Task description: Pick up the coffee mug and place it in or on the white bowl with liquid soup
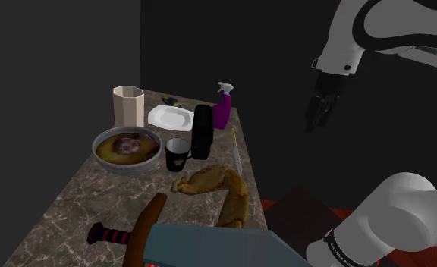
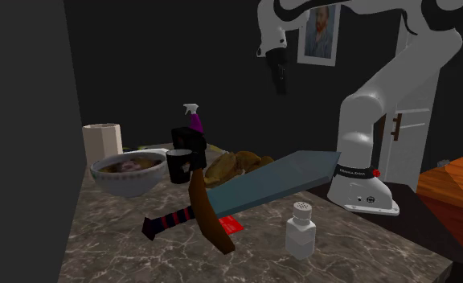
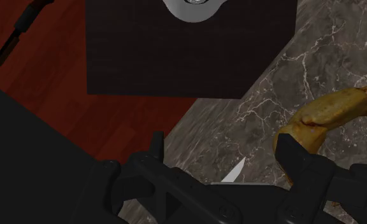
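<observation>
One grey-white bowl [image 1: 130, 167] sits left of the middle in the shoulder view, on the dark marbled desk [image 1: 58, 212]. It is full of brown soup with a pink lump in it.

Just to its right stands the coffee mug [image 1: 177, 154]. The mug is black and upright, and it has a white mark on its side that I cannot read. Mug and bowl are very close, but I cannot tell if they touch.

Right of the mug stands a tall black thing [image 1: 202, 130], and behind that is a purple spray bottle [image 1: 222, 110].

Far to the right, the tool [image 1: 315, 121] hangs high up, past the desk's edge. In the wrist view its fingers [image 3: 295, 156] stand apart with nothing between them, so it is released.

On the white arm [image 1: 391, 30], in the upper right corner, are the letters "FR".
</observation>
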